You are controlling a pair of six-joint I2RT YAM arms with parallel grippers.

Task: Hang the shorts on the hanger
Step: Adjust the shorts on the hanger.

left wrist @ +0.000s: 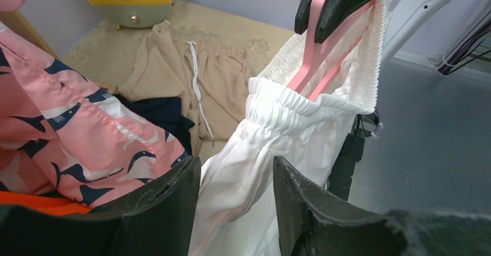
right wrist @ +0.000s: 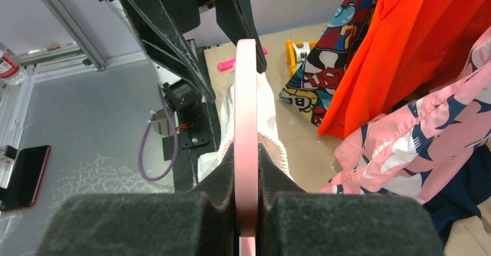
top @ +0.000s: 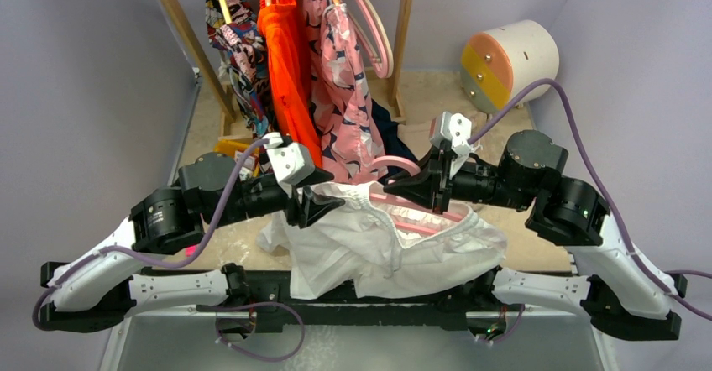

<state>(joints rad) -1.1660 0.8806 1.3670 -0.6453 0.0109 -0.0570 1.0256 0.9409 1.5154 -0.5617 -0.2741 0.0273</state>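
Note:
The white shorts (top: 395, 249) hang in a heap at the table's near edge, their gathered waistband (left wrist: 301, 108) spread round the pink hanger (top: 411, 211). My right gripper (top: 438, 188) is shut on the hanger (right wrist: 246, 111), whose flat bar runs straight up between the pads, with waistband ruffles (right wrist: 277, 149) beside it. My left gripper (top: 323, 206) is at the left side of the shorts. Its fingers stand apart (left wrist: 236, 163), and a fold of white fabric just below the waistband fills the gap between them. The hanger's arms (left wrist: 315, 65) slope down inside the waistband.
A wooden rack (top: 180, 27) at the back holds a comic-print garment (top: 239, 44), an orange one (top: 285, 60), a pink patterned one (top: 340, 94) and a bare pink hanger (top: 379, 39). A tan garment (left wrist: 191, 76) lies on the table. A round drum (top: 508, 60) stands back right.

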